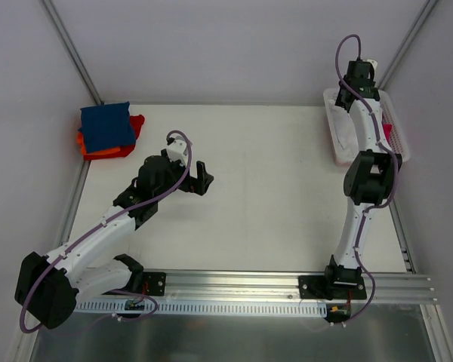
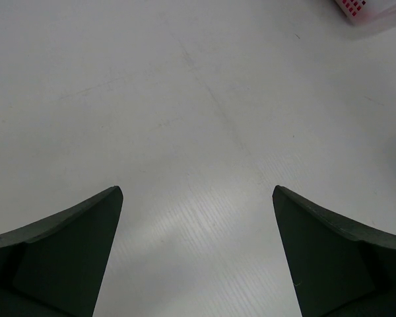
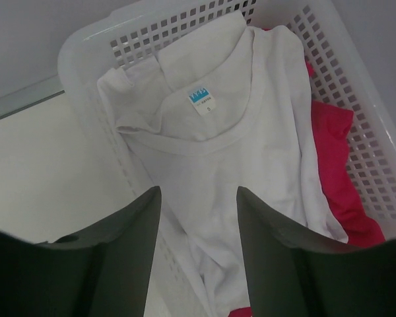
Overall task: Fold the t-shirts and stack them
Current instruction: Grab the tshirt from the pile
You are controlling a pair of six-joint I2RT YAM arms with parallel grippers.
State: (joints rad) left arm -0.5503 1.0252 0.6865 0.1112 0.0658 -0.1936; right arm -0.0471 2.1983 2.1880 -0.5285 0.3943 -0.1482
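The right tool hangs with its dark, wedge-shaped fingers spread and empty, directly above the white t-shirt. This is a soft, rumpled knit with a ribbed collar and a small blue-printed neck label. It lies in the white plastic lattice basket, over a crimson-pink t-shirt bunched to that tool's right. The left tool gapes wide, holding nothing, over the smooth matte tabletop. Well apart from it, on the side away from the basket, a folded navy t-shirt sits on an orange-red t-shirt.
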